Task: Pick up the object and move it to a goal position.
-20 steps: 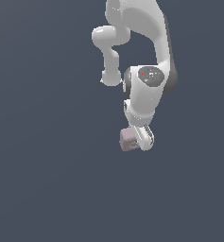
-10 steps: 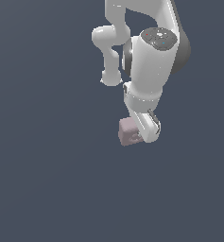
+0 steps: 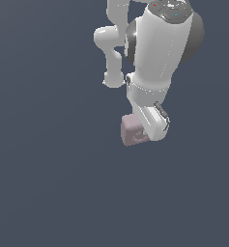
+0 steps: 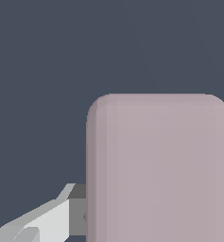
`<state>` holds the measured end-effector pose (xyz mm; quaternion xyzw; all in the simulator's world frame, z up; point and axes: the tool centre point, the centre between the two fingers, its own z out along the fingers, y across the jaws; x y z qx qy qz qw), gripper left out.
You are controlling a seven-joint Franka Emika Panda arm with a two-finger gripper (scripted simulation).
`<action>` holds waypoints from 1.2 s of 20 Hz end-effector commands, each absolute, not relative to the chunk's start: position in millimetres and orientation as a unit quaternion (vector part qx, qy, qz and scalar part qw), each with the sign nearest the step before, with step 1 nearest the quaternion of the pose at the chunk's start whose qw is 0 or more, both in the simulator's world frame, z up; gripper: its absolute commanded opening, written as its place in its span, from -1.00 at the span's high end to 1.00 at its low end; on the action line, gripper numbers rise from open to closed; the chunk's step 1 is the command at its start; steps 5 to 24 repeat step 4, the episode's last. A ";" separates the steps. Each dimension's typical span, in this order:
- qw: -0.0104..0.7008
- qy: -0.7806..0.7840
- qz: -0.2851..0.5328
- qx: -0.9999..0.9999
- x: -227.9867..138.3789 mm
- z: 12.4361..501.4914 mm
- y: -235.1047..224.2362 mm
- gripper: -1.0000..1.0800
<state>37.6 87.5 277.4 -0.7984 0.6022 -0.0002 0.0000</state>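
One pale pinkish-mauve block (image 3: 132, 130), boxy with rounded edges, sits at the tip of the white Panda arm (image 3: 157, 53), clenched in the gripper (image 3: 144, 132). Exterior view: block pokes out toward that view's left of the white gripper body, plain dark grey-blue backdrop all around. Wrist view: block (image 4: 158, 168) fills much of the frame, one grey fingertip (image 4: 77, 210) pressed against its side. No containers visible.
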 end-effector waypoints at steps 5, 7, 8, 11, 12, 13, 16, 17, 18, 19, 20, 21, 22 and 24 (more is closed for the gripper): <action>0.000 0.602 0.000 -0.798 38.7 278.4 87.8 1.00; 0.000 0.602 0.000 -0.798 38.7 278.4 87.8 1.00; 0.000 0.602 0.000 -0.798 38.7 278.4 87.8 1.00; 0.000 0.602 0.000 -0.798 38.7 278.4 87.8 1.00; 0.000 0.602 0.000 -0.798 38.7 278.4 87.8 1.00; 0.000 0.602 0.000 -0.798 38.7 278.4 87.8 1.00; 0.000 0.602 0.000 -0.798 38.7 278.4 87.8 1.00; 0.000 0.602 0.000 -0.798 38.7 278.4 87.8 1.00; 0.000 0.602 0.000 -0.798 38.7 278.4 87.8 1.00; 0.000 0.602 0.000 -0.798 38.7 278.4 87.8 1.00; 0.000 0.602 0.000 -0.798 38.7 278.4 87.8 1.00; 0.000 0.602 0.000 -0.798 38.7 278.4 87.8 1.00; 0.000 0.602 0.000 -0.798 38.7 278.4 87.8 1.00; 0.000 0.602 0.000 -0.798 38.7 278.4 87.8 1.00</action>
